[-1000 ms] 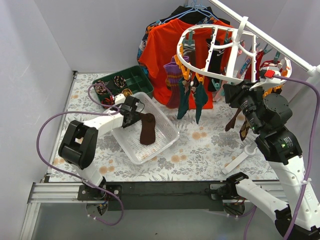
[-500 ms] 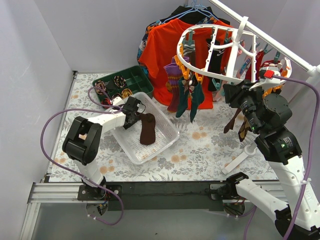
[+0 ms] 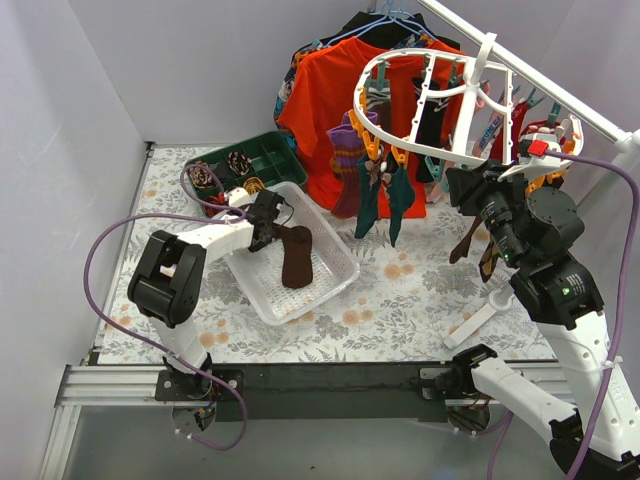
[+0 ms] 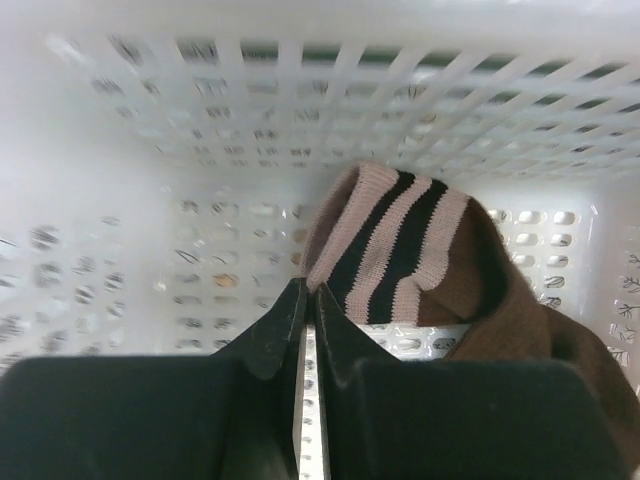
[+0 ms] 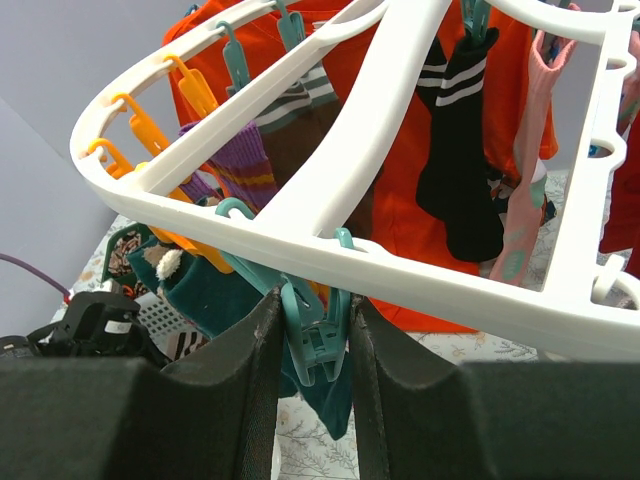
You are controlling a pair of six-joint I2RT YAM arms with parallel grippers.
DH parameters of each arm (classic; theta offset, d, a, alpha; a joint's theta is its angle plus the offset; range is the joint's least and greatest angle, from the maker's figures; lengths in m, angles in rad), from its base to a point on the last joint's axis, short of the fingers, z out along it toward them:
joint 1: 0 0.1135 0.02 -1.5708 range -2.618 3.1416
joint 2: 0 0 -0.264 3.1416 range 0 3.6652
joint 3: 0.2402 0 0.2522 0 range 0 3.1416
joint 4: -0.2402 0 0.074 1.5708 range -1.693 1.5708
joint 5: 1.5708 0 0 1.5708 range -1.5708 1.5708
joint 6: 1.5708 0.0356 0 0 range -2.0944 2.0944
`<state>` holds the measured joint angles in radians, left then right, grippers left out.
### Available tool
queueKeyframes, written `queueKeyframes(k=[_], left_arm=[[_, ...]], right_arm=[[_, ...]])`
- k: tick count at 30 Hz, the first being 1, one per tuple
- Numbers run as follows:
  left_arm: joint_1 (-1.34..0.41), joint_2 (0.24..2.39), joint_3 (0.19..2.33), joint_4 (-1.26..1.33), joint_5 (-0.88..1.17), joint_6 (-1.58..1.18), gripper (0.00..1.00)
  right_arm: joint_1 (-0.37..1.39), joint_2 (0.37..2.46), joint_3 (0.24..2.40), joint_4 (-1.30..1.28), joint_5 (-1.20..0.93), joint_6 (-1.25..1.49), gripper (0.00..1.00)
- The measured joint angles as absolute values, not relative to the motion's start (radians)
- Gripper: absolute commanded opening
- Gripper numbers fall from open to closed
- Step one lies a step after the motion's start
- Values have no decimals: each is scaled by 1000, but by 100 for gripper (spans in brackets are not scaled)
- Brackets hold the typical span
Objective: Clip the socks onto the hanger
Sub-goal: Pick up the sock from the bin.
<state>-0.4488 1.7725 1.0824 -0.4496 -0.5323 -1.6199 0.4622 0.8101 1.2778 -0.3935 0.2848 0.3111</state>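
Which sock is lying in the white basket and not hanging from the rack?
The brown sock with the striped cuff; other socks hang up.

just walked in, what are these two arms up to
They are clipping socks onto the white drying hanger. The left gripper is down in the white basket, fingers almost together with nothing between them, tips just short of the striped cuff of a brown sock lying there. The right gripper is up at the hanger's rim, its fingers pressed on either side of a teal clip. Other socks already hang from clips.
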Motion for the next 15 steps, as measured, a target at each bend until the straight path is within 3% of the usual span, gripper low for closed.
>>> queueKeyframes(k=[6, 15], left_arm=[[-469, 1655, 1111, -423, -626, -1361, 0], [-689, 1254, 1025, 40, -544, -699, 0]], right_arm=[[462, 807, 1278, -393, 285, 311, 1], [462, 804, 1278, -393, 277, 311, 1]])
